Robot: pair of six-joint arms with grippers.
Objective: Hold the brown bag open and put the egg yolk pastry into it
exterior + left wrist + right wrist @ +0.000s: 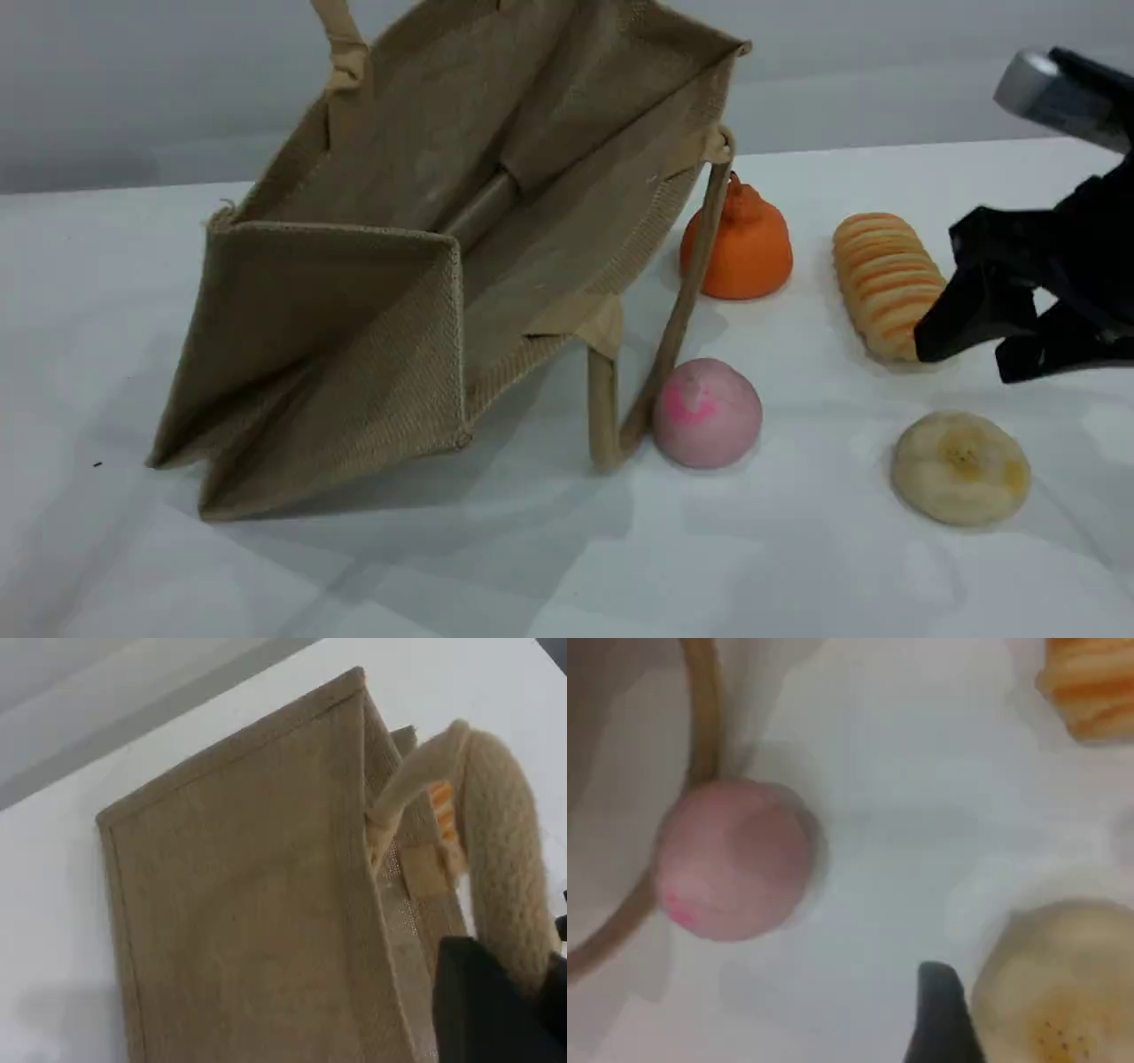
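Note:
The brown bag [372,292] lies tipped on its side at the table's left, its mouth gaping toward the right. Its upper handle [341,44] runs out of the scene view's top edge. In the left wrist view my left gripper [509,992] is shut on that beige handle [505,842], above the bag's wall [239,904]. The egg yolk pastry [961,467] rests on the table at the front right. My right gripper [970,354] hovers open just above and behind it, holding nothing. Its dark fingertip [943,1014] shows beside the pastry [1063,992].
A pink-marked ball [707,412] sits against the bag's lower handle [673,328]. Behind it stand an orange gourd-shaped piece [740,239] and a long orange-striped bread [886,279] close to my right gripper. The white table [532,567] carries everything.

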